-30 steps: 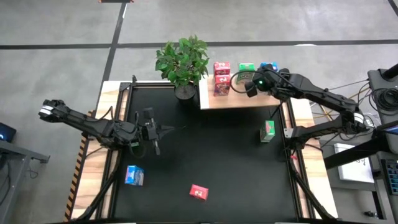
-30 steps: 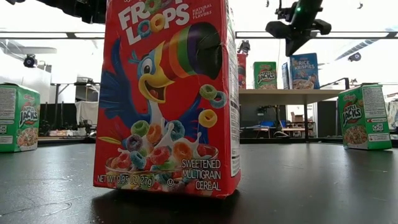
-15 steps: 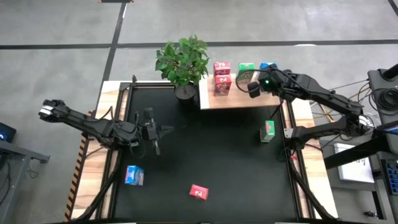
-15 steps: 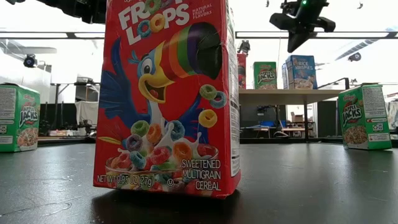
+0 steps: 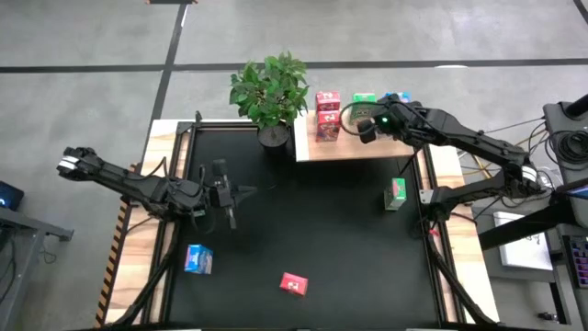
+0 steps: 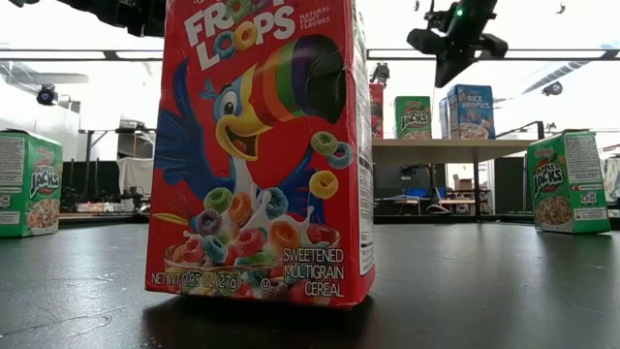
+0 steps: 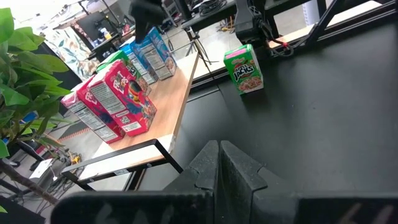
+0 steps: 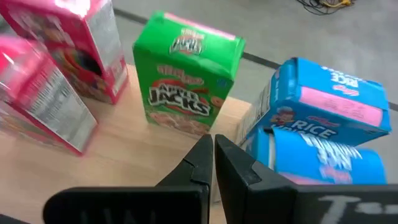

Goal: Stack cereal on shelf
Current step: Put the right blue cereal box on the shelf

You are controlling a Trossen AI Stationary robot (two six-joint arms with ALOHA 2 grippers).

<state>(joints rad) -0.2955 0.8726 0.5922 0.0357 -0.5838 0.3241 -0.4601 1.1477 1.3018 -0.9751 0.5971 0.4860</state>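
Note:
The pale wood shelf (image 5: 354, 147) holds two pink-red boxes (image 5: 327, 115), one green box (image 5: 365, 99) and two blue boxes stacked (image 8: 323, 118), all resting on their bases. My right gripper (image 5: 366, 126) hovers shut above the shelf, in front of the green and blue boxes (image 8: 213, 149), holding nothing. On the black table stand two green boxes (image 5: 396, 193), a blue box (image 5: 197, 259) and a pink-red box (image 5: 294, 284). My left gripper (image 5: 228, 195) waits shut over the table's left part (image 7: 219, 155).
A potted plant (image 5: 270, 92) stands at the shelf's left end. The low view shows the pink-red box (image 6: 262, 145) close up, a green box (image 6: 29, 184) at the left and another (image 6: 567, 181) at the right. Cables and a stand lie beyond the table's right edge.
My right gripper has hovered above the shelf, shifting a little toward the table's right edge and then back left, staying shut. No box has moved.

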